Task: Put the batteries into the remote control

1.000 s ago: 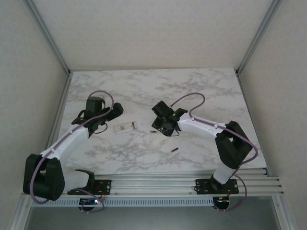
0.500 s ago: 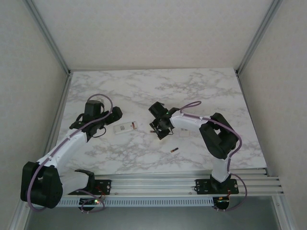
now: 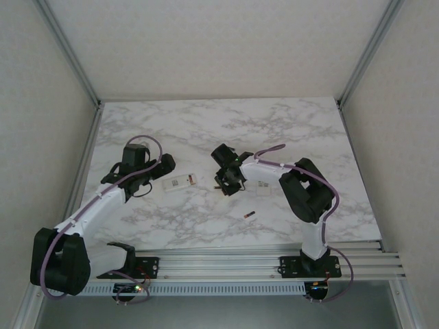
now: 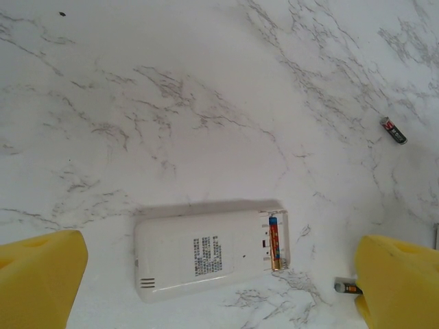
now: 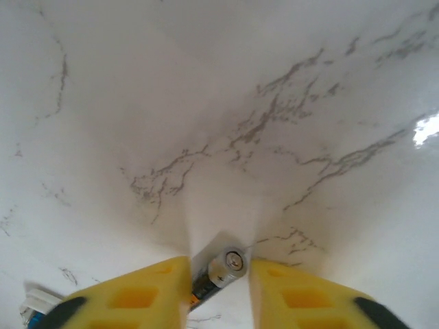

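One white marble table (image 3: 274,130) carries two arms bolted at its near edge. The left arm (image 3: 96,202) reaches toward mid-table, and the right arm (image 3: 302,188) folds in toward the centre.

The left gripper (image 4: 219,274) hangs over the remote control (image 4: 212,250). Its yellow fingers (image 4: 41,281) are spread wide, one off each end of the remote control, and they hold nothing. The right gripper (image 5: 219,284) is low over the marble, its jaws closing around a battery not yet pinched. That battery lies tilted between the yellow pads with its metal end cap toward the wrist camera.

The remote control lies flat near the table's middle, label side up, with its compartment open at one end. A fitted battery (image 4: 274,243) sits in that compartment. A half-hidden battery (image 4: 346,287) lies just beyond that end, partly behind a finger. A loose battery (image 3: 249,215) rests well apart, nearer the front edge.
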Robot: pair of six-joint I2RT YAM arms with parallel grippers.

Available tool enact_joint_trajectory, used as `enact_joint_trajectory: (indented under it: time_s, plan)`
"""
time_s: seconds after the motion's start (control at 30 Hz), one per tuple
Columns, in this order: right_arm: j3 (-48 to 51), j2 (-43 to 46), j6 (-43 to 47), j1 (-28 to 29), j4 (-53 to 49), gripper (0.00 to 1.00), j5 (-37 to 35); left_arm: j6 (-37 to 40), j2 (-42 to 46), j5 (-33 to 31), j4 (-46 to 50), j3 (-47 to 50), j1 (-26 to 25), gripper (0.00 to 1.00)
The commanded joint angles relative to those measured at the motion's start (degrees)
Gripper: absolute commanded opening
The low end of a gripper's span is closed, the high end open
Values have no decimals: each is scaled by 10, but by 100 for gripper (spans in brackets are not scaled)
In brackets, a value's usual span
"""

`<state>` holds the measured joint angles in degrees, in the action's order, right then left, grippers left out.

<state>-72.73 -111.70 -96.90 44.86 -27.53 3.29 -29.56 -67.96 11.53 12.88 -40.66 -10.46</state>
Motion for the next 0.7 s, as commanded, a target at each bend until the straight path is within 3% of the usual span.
enact_joint_trajectory:
  time_s: [0.0,0.17,0.27,0.43,0.53,0.67]
  plan:
    - [0,-27,25,-8,9,20,-15,10,-11,0,-6,2,-4,99]
    - [11,9,89,-7,26,13,-40,9,-11,6,-2,6,-6,100]
    - [-12,55,222,-1,32,14,-83,6,-6,21,3,15,-9,100]
    - [-78,68,580,53,59,14,-119,-17,-9,51,-1,39,-53,98]
    - [-119,44,686,77,56,13,-99,-31,-21,28,-7,54,-72,96]
    - [-129,17,725,84,98,15,-76,-47,-30,-5,-10,67,-73,86]
